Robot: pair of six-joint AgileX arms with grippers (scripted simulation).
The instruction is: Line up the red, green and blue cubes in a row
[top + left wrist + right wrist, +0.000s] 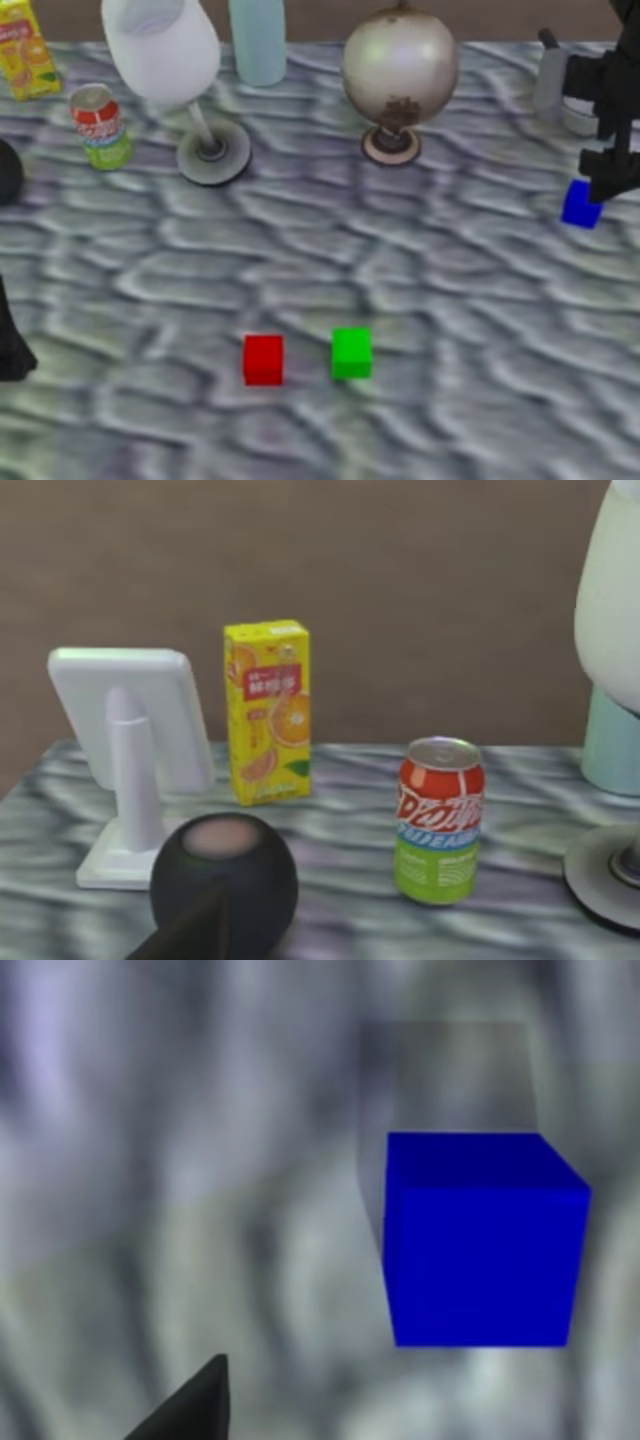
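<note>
Blue cube (485,1245): near table's right edge, under right gripper (606,190).
Right gripper: poised above cube; finger spread unclear.
Left arm (12,345): parked at left edge.
Red cube (263,359), green cube (351,353): side by side, front centre.
Soda can (439,820): lettering unreadable.

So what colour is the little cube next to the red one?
Bright green. The small glossy green cube sits beside the small glossy red cube, clearest in the top view.

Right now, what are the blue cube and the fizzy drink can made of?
The blue cube, beside the right gripper, looks like smooth, glossy plastic: flat even colour, crisp edges, though it could be painted wood. The soda can looks like thin metal: silvery shiny rim and top, printed label wrapped round.
</note>
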